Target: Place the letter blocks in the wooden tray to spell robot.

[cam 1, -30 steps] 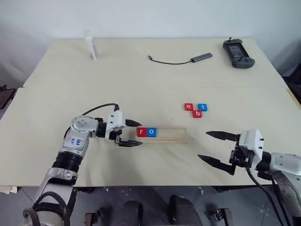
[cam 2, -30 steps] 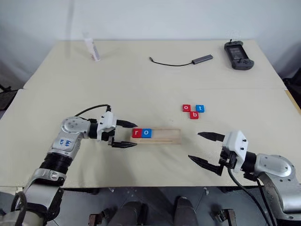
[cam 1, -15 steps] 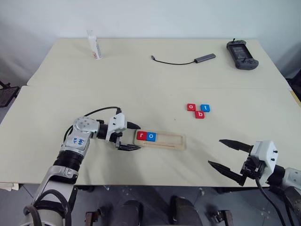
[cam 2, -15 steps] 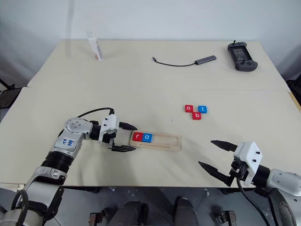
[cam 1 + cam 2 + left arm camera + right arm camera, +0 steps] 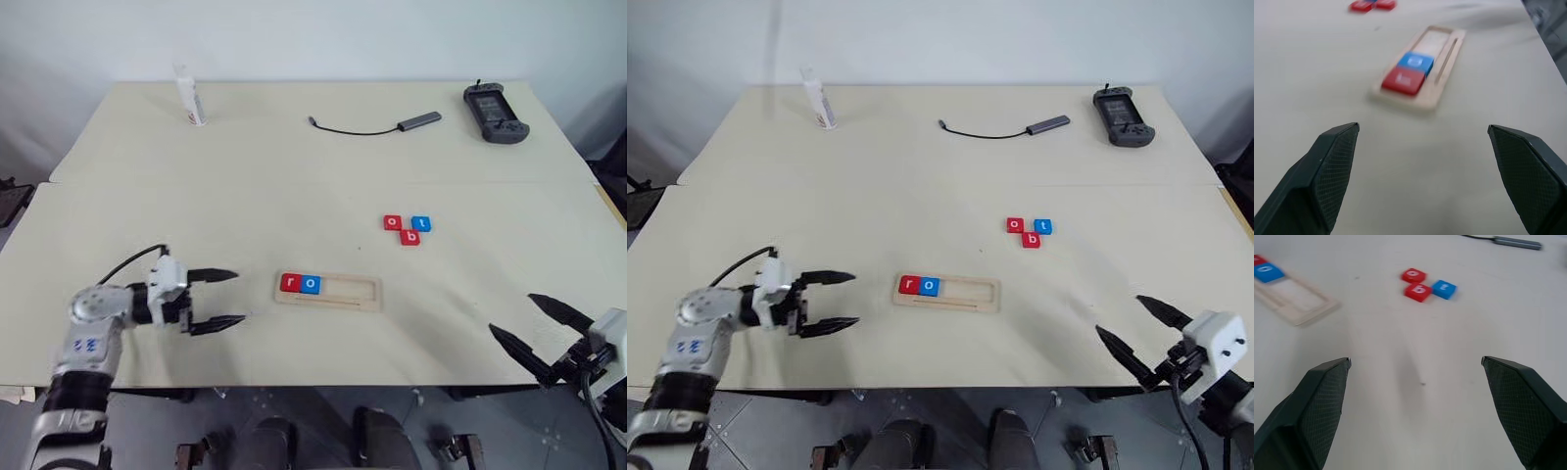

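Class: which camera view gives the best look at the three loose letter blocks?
The right wrist view: the three loose letter blocks sit large, letters o, b, t readable. The eye views show them small; the left wrist view catches them blurred at its edge.

In your left wrist view the wooden tray (image 5: pixel 1422 68) is blurred: the letter on its red block (image 5: pixel 1403 81) cannot be read, and the blue block (image 5: pixel 1416 61) shows only a faint ring. The 3 loose letter blocks (image 5: pixel 1372 5) are cut by the frame edge there. In your right wrist view the tray's left end runs off the edge, leaving the red block a sliver.
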### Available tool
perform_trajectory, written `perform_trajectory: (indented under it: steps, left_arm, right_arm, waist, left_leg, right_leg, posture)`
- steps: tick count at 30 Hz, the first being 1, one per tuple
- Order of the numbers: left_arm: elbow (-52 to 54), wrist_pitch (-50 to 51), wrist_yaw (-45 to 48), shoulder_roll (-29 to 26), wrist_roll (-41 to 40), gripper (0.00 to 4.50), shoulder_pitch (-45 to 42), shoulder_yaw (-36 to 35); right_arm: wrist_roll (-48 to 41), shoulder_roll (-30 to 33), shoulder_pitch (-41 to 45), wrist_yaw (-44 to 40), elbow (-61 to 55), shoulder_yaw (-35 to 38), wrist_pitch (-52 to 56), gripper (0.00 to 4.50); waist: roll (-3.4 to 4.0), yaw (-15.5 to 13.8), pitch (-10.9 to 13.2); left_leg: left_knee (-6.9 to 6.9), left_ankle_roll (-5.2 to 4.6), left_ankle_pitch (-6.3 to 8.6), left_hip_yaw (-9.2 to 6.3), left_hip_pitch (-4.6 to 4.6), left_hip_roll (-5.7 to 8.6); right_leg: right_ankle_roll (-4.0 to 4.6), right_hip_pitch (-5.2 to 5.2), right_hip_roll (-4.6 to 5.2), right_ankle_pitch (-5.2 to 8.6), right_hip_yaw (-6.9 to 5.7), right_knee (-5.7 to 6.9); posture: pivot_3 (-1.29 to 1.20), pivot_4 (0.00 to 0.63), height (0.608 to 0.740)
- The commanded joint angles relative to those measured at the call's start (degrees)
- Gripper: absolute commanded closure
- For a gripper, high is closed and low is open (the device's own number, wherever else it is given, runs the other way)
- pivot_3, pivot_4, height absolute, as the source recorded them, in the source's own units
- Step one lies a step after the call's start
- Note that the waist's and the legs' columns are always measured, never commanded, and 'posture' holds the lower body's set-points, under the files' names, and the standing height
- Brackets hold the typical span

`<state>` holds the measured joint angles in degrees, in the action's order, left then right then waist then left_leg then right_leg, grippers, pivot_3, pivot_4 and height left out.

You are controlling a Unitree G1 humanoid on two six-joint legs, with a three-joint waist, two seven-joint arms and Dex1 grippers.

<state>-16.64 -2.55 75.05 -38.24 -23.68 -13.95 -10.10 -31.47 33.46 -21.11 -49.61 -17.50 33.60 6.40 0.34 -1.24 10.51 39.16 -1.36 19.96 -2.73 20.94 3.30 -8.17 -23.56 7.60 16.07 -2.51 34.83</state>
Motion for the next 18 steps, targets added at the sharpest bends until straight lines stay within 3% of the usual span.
perform_trajectory:
  steps: [1, 4, 10, 13, 18]
  left_arm:
    - [5.69, 0.81, -3.57, 0.34, -2.71, 0.03, 1.83, -2.97]
    - [9.55, 1.72, -4.85, 0.82, -3.54, 0.03, 4.33, -3.17]
    - [15.73, 3.62, -7.65, 2.18, -5.11, 0.03, 5.90, -3.06]
    - [17.62, 4.23, -8.69, 2.80, -5.30, 0.03, 6.33, -2.51]
    - [19.51, 4.92, -9.74, 3.50, -5.33, 0.03, 7.70, -1.90]
  right_arm:
    - [0.04, 1.19, 6.13, 2.83, -1.22, -2.75, 1.23, 0.00]
    - [1.03, 5.68, 15.71, 5.80, 0.07, -7.37, 8.50, 0.00]
    - [-0.34, 14.42, 46.40, 16.46, 5.10, -22.33, 45.33, 0.00]
    - [0.42, 13.84, 55.73, 19.19, 8.42, -27.80, 56.91, 0.00]
    - [4.08, 9.39, 62.79, 22.52, 14.00, -33.61, 60.66, 0.00]
  waist:
    - [0.00, -0.13, 0.00]
    - [0.05, -0.02, -0.01]
    - [0.16, 0.83, 0.05]
    - [0.16, 0.73, 0.05]
    - [0.16, 0.86, 0.05]
  left_leg:
    - [0.01, 0.00, -0.01, 0.00, -0.02, 0.01]
    - [0.01, 0.01, -0.02, 0.02, -0.08, 0.01]
    - [-0.01, 0.17, -0.03, -0.03, 0.04, -0.18]
    - [-0.03, 0.23, -0.04, -0.25, 0.25, -0.22]
    - [-0.06, 0.10, 0.03, -0.28, 0.38, -0.02]
  right_leg:
    - [0.00, 0.01, 0.02, -0.01, 0.02, -0.05]
    - [0.01, 0.03, 0.02, -0.01, 0.07, -0.02]
    - [0.19, -0.16, 0.03, 0.06, 0.11, 0.06]
    - [0.27, -0.23, 0.04, 0.10, 0.05, 0.09]
    - [0.26, -0.28, -0.01, 0.09, -0.22, 0.12]
  posture:
    - [0.00, 0.150, 0.740]
    - [0.00, 0.150, 0.740]
    - [0.00, 0.150, 0.740]
    - [0.00, 0.150, 0.740]
    - [0.00, 0.150, 0.740]
